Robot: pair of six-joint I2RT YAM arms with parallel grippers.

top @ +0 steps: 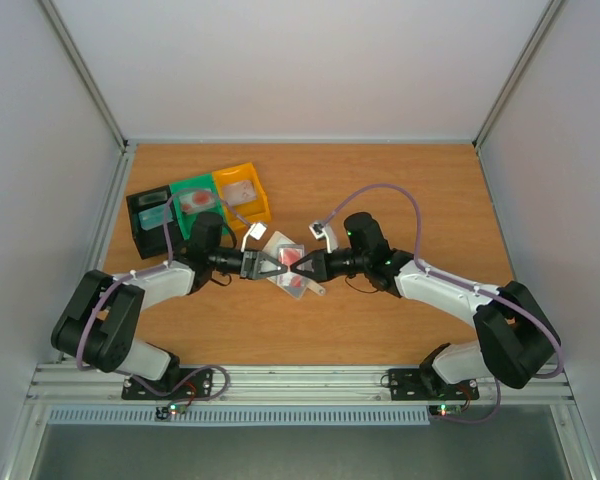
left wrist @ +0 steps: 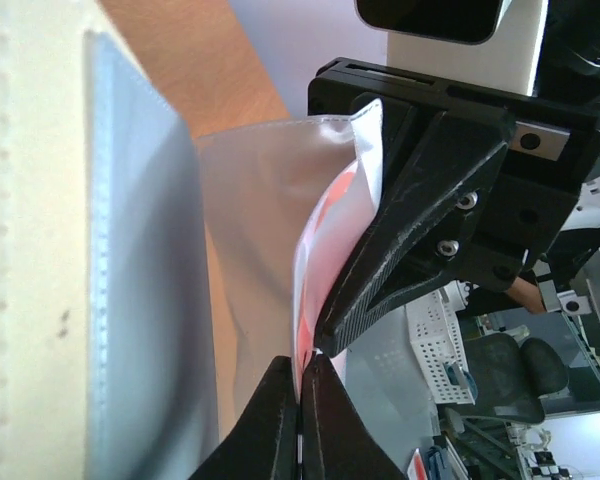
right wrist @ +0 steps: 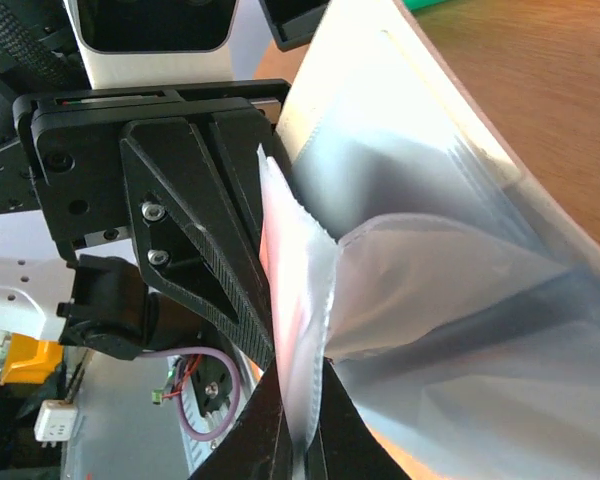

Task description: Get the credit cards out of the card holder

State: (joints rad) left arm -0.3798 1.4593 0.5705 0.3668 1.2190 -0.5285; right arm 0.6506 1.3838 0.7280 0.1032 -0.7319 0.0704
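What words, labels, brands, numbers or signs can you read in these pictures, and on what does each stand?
None can be read.
The card holder and the reddish-pink card inside it show no legible print.
The red marks on what lies in the green bin and the yellow bin are too small to read.

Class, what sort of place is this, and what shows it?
Probably a robot test cell in a lab or office: a wooden tabletop walled by white panels, left arm and right arm bolted to a metal rail, an office chair beyond.
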